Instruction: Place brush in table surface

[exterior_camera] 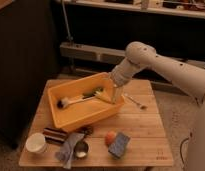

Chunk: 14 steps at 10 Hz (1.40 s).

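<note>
While the gripper (116, 95) hangs at the right end of the yellow bin (71, 119), high above the table, the brush (76, 100) lies inside that bin and not on the table surface (143, 125). It is a slim thing with a pale handle, running nearly level. Its small dark round head points to the bin's left end. Its handle end reaches towards a yellow-green oblong item (96, 93), which lies between the brush and the gripper. The gripper is released, but whether it touches anything I cannot tell.

The tabletop is light brown wood of joined planks. A thin metal utensil (135, 101) rests on it just right of the bin. Along the near edge stand a white cup (36, 142), a dark can (55, 135) on its side, a grey cloth (67, 149), a small metal cup (81, 148), an orange round object (110, 137) and a blue-grey sponge (120, 145). Behind the table the room is dark, with a pale rail along the wall.
</note>
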Tool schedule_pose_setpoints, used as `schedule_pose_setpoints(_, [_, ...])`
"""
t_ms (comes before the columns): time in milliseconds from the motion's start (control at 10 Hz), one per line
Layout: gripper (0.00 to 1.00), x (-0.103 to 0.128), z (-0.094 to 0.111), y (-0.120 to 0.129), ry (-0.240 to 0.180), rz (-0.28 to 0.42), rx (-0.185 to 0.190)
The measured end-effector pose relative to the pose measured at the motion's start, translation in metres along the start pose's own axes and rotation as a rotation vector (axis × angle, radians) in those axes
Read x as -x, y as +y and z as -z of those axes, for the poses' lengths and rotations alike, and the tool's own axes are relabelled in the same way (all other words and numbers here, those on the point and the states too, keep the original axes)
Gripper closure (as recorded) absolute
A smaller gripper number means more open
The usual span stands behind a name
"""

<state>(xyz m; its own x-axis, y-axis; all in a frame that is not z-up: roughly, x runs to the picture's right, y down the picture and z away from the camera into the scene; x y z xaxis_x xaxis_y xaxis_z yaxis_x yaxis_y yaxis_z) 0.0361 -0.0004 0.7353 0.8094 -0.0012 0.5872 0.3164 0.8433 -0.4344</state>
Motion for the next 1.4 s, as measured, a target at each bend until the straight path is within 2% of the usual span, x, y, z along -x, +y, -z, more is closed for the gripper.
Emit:
schedule_pose_setpoints(700, [0.2,0.004,0.004,-0.007,-0.006,0.011,0.003])
schedule_pose_setpoints(900, [0.2,0.029,0.004,-0.034,-0.018,0.038,0.007])
schedule_pose_setpoints(1200, [0.2,0.076,-0.013,-0.077,-0.036,0.109,0.031])
schedule_pose_setpoints(1400, [0.2,0.093,-0.021,-0.099,-0.051,0.145,0.053])
